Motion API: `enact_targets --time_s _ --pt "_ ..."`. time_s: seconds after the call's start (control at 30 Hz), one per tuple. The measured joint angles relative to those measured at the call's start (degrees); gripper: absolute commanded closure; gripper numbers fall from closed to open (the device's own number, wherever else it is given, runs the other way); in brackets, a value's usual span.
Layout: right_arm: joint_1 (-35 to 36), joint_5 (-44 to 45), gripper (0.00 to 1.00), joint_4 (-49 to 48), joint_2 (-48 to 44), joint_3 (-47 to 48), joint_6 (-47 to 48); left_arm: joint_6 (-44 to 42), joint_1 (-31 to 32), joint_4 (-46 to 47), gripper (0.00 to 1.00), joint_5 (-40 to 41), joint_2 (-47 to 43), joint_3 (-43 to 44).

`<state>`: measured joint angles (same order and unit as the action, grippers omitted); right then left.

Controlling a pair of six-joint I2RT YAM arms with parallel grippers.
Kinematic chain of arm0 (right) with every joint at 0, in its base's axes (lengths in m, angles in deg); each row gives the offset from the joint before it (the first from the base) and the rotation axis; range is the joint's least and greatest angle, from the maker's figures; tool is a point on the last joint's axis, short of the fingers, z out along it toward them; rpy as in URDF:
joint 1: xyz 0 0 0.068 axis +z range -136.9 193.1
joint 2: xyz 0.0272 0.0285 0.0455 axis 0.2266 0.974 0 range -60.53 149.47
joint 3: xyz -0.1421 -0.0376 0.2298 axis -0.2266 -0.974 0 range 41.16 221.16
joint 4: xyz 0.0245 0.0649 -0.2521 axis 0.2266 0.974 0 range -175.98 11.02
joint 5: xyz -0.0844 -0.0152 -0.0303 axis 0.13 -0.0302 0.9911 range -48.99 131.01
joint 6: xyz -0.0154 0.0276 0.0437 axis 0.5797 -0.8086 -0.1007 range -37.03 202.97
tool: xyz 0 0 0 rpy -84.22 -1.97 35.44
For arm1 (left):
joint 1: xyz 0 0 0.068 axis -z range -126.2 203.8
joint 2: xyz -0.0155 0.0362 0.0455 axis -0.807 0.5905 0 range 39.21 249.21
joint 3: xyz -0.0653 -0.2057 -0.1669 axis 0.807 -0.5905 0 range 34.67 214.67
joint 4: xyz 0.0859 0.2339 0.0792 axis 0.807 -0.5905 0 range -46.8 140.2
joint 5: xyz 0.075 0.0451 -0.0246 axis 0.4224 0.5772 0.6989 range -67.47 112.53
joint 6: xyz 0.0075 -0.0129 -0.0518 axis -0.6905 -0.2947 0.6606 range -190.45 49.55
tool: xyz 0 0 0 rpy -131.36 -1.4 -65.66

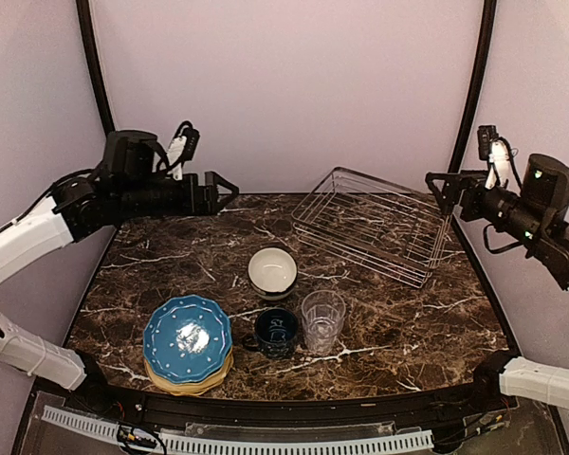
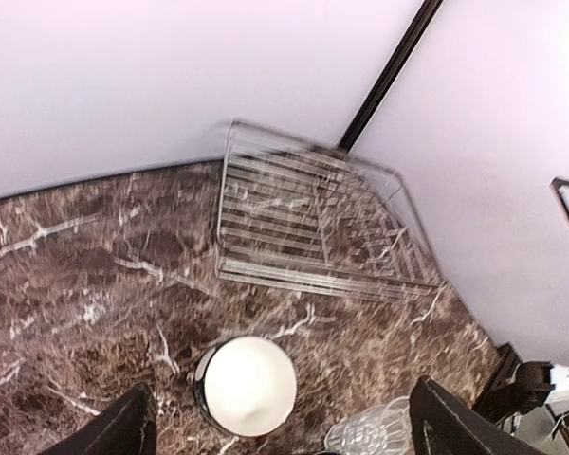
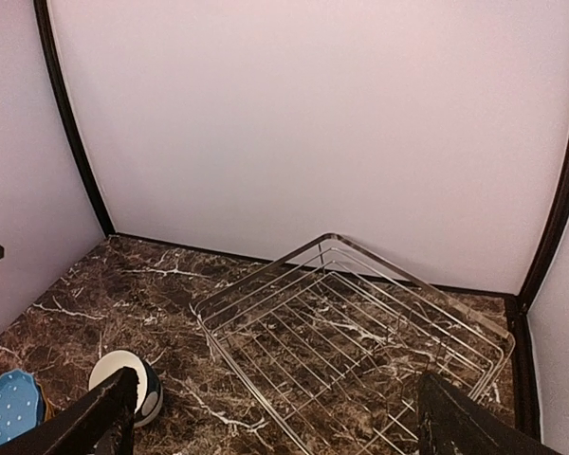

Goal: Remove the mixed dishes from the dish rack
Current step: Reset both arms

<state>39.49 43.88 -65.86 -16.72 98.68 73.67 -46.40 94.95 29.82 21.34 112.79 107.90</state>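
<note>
Plates (image 1: 187, 341), bowl (image 1: 272, 271), mug (image 1: 277, 332), tumbler (image 1: 322, 320) stand outside the dish rack (image 1: 375, 223).

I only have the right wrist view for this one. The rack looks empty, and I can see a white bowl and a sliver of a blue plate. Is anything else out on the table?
Observer: Yes. The top view shows a navy mug standing on the near side of the white bowl.
Operator: Any glassware?
Observer: One clear tumbler, upright, close on the mug's right. I cannot tell whether they touch.
Operator: Is the blue plate lying by itself?
Observer: No. The blue plate tops a stack, and the rim of a mustard yellow plate shows beneath it.
</note>
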Motion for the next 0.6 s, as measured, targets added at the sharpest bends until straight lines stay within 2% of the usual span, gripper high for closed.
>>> enact_targets --time_s 0.2,0.33,0.6 --pt "-0.07 1.55 0.01 -0.66 -7.04 0.02 3.06 -2.51 0.15 13.40 0.04 5.81 -21.16 -11.80" --pt "-0.07 1.81 0.01 -1.84 -10.38 0.04 4.11 -4.74 0.22 20.22 0.02 9.68 -31.01 -18.71" --pt "-0.07 0.46 0.01 -3.89 -12.33 -0.04 4.72 -8.66 0.22 23.78 0.02 14.84 -38.91 -20.81"
